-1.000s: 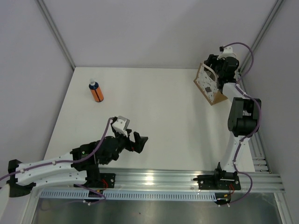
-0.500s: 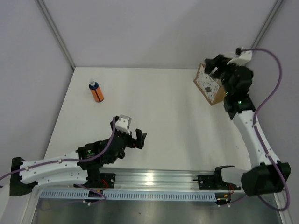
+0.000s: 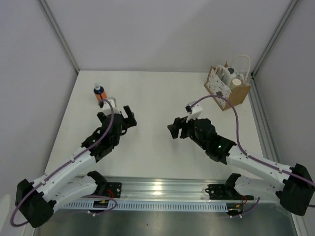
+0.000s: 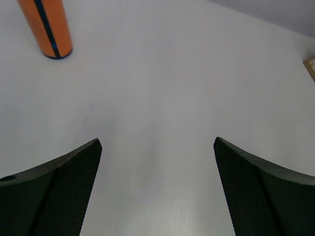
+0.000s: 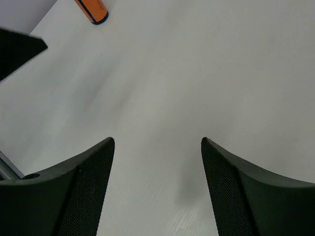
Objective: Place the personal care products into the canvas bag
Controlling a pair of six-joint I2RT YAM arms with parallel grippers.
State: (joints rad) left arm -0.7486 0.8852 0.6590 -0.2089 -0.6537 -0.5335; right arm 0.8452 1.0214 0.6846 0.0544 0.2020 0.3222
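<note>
Over the last second our right gripper (image 3: 175, 127) has left the mouth of the small tan canvas bag with the white dotted side panel (image 3: 227, 91) and now hangs over mid-table, jaws parted and empty. Our left gripper (image 3: 121, 117), wide open and empty too, has moved up near the orange bottle with the dark label (image 3: 101, 96), which stands at the far left of the white table (image 3: 157, 98). We judge one product delivered and the orange one next. Only the top view shows the whole bag and a pale capped shape (image 3: 238, 81) inside it, probably the cream bottle; the wrist views confirm that nothing sits between either pair of jaws.
</note>
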